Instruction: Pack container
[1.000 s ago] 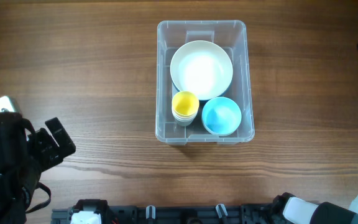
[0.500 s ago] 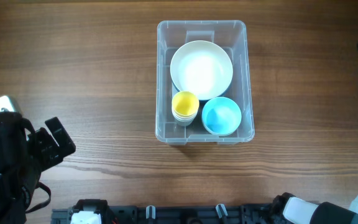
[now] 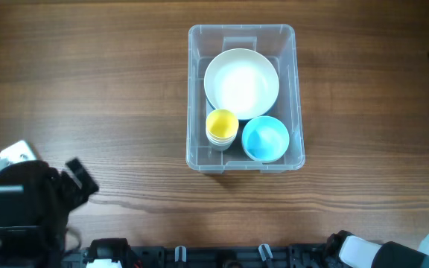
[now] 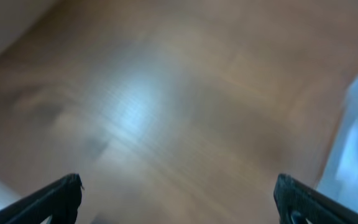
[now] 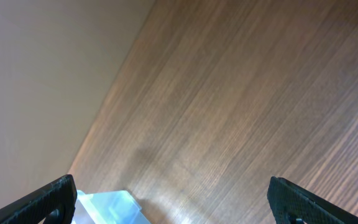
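Container point(image 3: 194, 97) sat on the table point(image 3: 88, 74), white bowl point(image 3: 241, 83), yellow cup point(image 3: 221, 125) and blue bowl point(image 3: 265, 138) inside it. Left gripper point(image 4: 179, 202) and right gripper point(image 5: 179, 202) both had fingers spread wide, each well apart from the container.

White bowl point(image 3: 241, 83), blue bowl point(image 3: 265, 139), cup point(image 3: 221, 126) crowd container point(image 3: 193, 89); tabletop point(image 3: 103, 89) round it open.

The container point(image 3: 241, 29) sits on the tabletop point(image 3: 110, 89), well apart from the left jaws, ahead of them and to their right. Inside, the big bowl point(image 3: 241, 83) lies at the end farthest from those jaws. The stack of cups point(image 3: 221, 125) and the small bowl point(image 3: 265, 138) sit side by side at the nearer end, with the cups on the left.
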